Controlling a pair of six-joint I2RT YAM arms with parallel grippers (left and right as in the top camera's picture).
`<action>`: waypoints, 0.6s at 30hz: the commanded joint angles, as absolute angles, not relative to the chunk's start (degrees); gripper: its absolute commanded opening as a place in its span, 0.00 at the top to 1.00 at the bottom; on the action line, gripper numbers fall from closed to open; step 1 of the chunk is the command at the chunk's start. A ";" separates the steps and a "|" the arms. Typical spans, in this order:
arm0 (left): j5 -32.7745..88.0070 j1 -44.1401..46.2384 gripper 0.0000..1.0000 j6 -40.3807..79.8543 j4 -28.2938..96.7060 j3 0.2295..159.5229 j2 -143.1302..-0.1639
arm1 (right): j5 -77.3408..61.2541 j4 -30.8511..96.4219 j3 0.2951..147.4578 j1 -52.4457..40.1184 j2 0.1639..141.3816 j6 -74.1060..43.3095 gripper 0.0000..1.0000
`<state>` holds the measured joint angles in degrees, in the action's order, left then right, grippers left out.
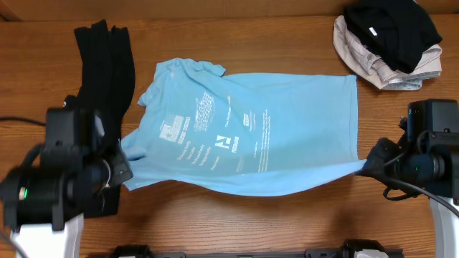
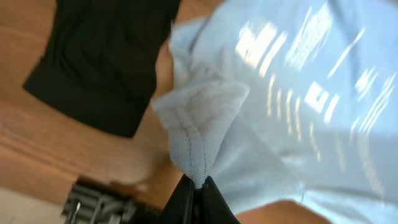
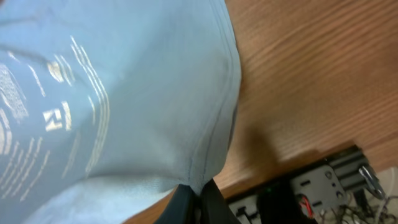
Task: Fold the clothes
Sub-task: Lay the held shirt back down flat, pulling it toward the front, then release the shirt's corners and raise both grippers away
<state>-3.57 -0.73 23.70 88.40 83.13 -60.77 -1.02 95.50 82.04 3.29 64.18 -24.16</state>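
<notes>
Overhead: the light blue short-sleeved cotton T-shirt (image 1: 287,136) lies mid-table, its long axis running from left edge to right edge. We find the left gripper (image 1: 120,172) and right gripper (image 1: 367,166) at its two near corners.
Left wrist: jaws clamped on the sleeve hem.
Right wrist: jaws clamped on the bottom hem corner.

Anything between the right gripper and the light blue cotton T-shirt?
Nothing. Right wrist view shows the right gripper shut directly on the light blue T-shirt, at its hem corner.
</notes>
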 commanded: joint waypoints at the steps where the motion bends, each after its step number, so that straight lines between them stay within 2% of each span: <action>1: -6.66 -0.25 0.96 25.30 85.03 80.55 -61.12 | -0.03 93.67 80.84 3.62 65.25 -25.32 0.96; 18: -6.33 1.50 0.96 21.32 62.35 73.84 -87.02 | 0.30 71.61 60.14 3.62 77.41 -23.88 0.96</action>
